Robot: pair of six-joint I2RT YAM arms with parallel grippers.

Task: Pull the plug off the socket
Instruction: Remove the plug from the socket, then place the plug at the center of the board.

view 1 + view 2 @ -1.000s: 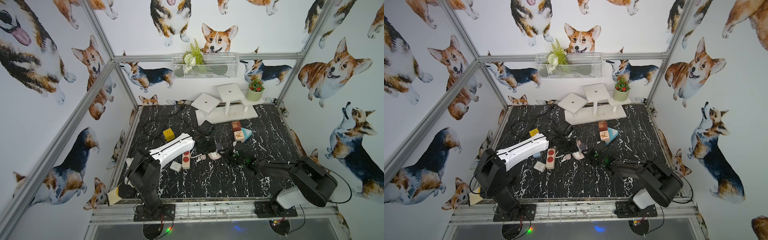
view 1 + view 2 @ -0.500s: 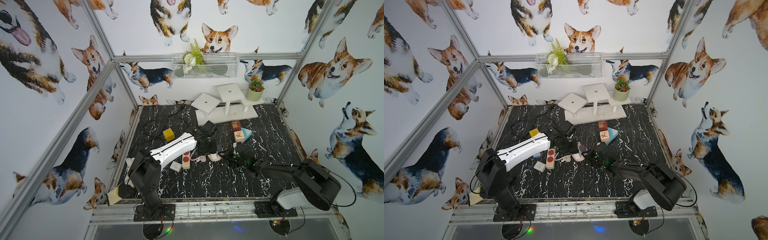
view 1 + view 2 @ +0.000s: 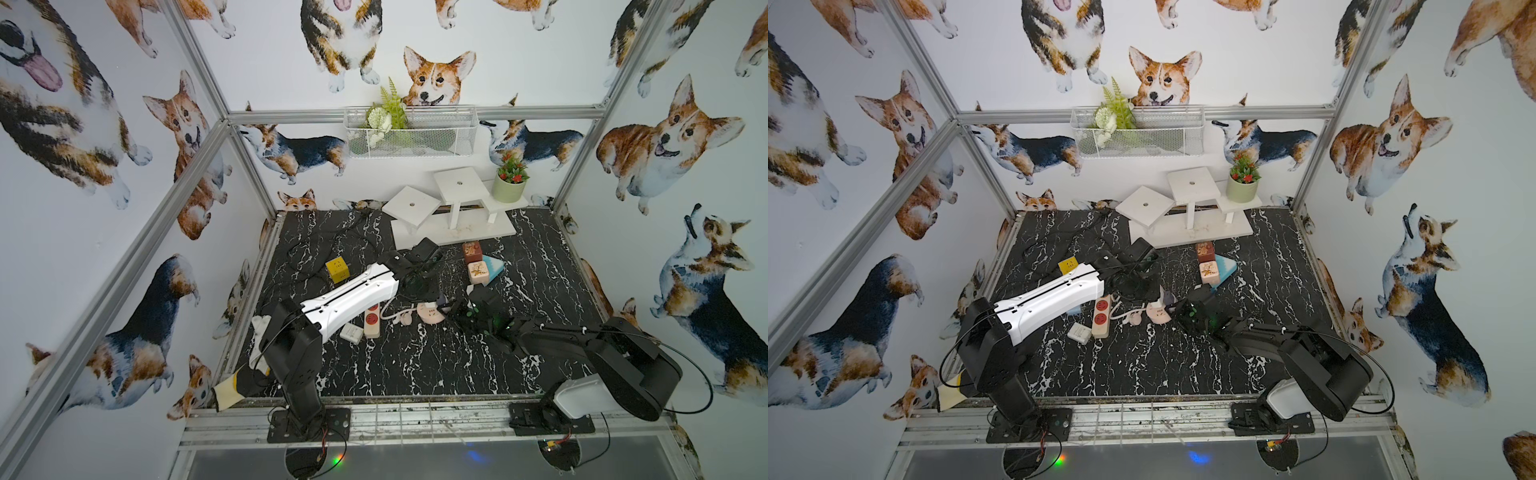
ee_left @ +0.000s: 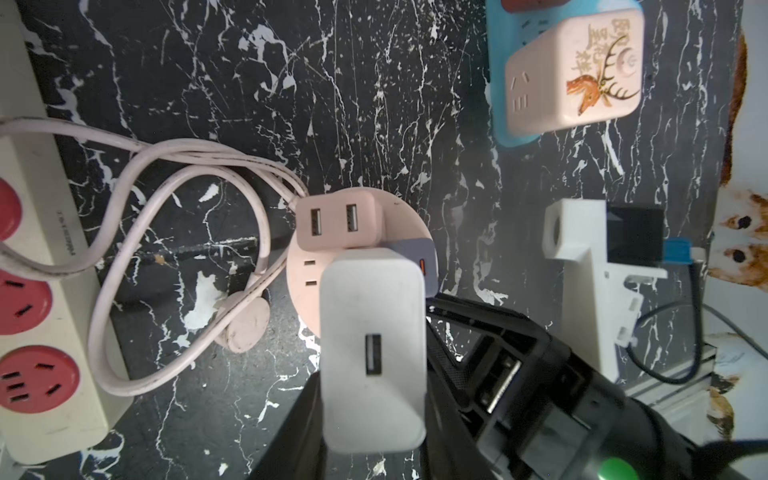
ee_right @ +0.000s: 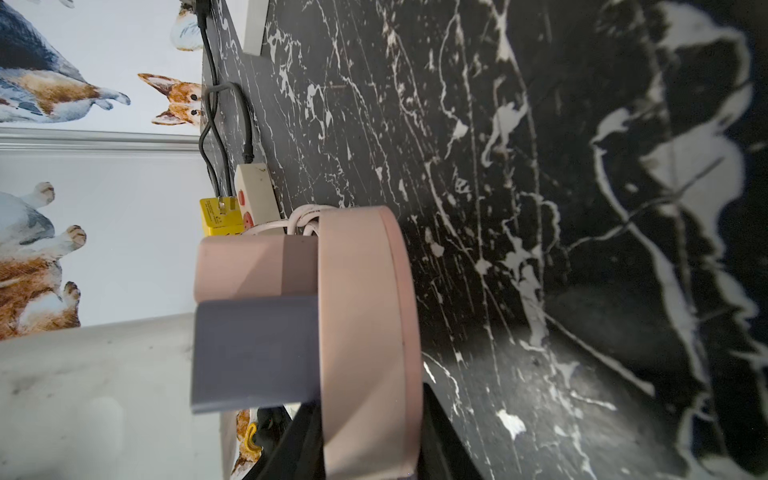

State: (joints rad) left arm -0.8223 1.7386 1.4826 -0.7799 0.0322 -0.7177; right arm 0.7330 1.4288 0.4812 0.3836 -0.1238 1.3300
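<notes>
1. The left jaws were closed tight on the white plug [image 4: 373, 353], held just off the face of the round pink socket [image 5: 361, 332].
2. The right jaws gripped that socket's rim, held up off the bench [image 3: 415, 365].

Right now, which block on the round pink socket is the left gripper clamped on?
The white single-USB charger, clamped in the left gripper. The grey adapter beside it and the pink twin-USB block stand ungripped.
</notes>
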